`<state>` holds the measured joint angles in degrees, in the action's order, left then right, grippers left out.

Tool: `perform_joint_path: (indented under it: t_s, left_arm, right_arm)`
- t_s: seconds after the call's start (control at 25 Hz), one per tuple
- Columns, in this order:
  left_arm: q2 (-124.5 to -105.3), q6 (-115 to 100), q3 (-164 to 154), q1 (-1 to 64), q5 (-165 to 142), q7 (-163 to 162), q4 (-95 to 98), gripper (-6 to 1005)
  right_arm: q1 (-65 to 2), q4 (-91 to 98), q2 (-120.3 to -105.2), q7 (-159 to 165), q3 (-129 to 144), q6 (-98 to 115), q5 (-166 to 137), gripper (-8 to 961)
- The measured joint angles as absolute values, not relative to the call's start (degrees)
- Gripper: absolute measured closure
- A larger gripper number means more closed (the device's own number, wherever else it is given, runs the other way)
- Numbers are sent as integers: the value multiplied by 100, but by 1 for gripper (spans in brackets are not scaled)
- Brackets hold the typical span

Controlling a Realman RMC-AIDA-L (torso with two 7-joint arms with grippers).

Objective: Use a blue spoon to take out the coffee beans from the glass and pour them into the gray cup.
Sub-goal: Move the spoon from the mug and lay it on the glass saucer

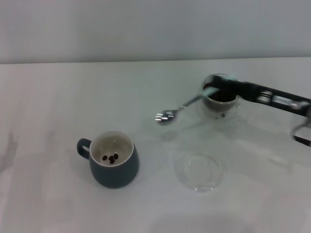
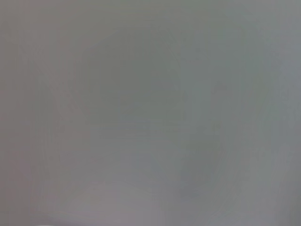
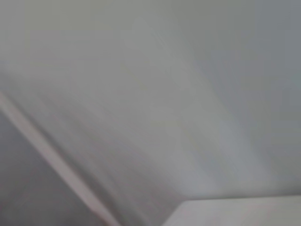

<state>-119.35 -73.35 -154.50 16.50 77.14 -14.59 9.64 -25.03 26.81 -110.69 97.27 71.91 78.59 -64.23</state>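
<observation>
The gray cup (image 1: 114, 167) stands at the front left of the table, and a few coffee beans (image 1: 112, 158) lie on its cream inside. The glass (image 1: 221, 103), with dark beans in it, stands at the back right. My right gripper (image 1: 217, 86) reaches in from the right above the glass's rim and is shut on the pale handle of the blue spoon (image 1: 182, 107). The spoon's silver bowl (image 1: 165, 116) points left, above the table between glass and cup. I cannot tell whether beans lie in it. The left gripper is out of view.
A flat clear glass saucer (image 1: 198, 171) lies on the white table (image 1: 58, 107), in front of the glass and right of the gray cup. A pale wall runs behind the table's back edge. Both wrist views show mostly blank grey.
</observation>
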Motion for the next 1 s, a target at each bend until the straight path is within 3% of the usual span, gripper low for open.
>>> perform_joint_path:
  t_s: [0.08, 0.2, 0.28, 1.0]
  left_arm:
    - [-11934, -7334, -15446, 1647, 7718, -1459, 962, 213]
    - [-11925, -7332, -15436, 1653, 7721, -1459, 957, 213]
    - [-11923, -7332, -15435, 1654, 7721, -1459, 955, 213]
    - [-11918, -7260, -15434, 1731, 7727, -1420, 937, 213]
  right_arm:
    - [-2431, 2355, -10850, 9733, 7136, 7959, -6421, 777]
    - [-2269, 2123, -10680, 9739, 7097, 8035, -6420, 776]
    - [-2149, 2091, -10649, 9740, 7093, 8062, -6440, 776]
    - [-2123, 2047, -10768, 9724, 7124, 7493, -7370, 774]
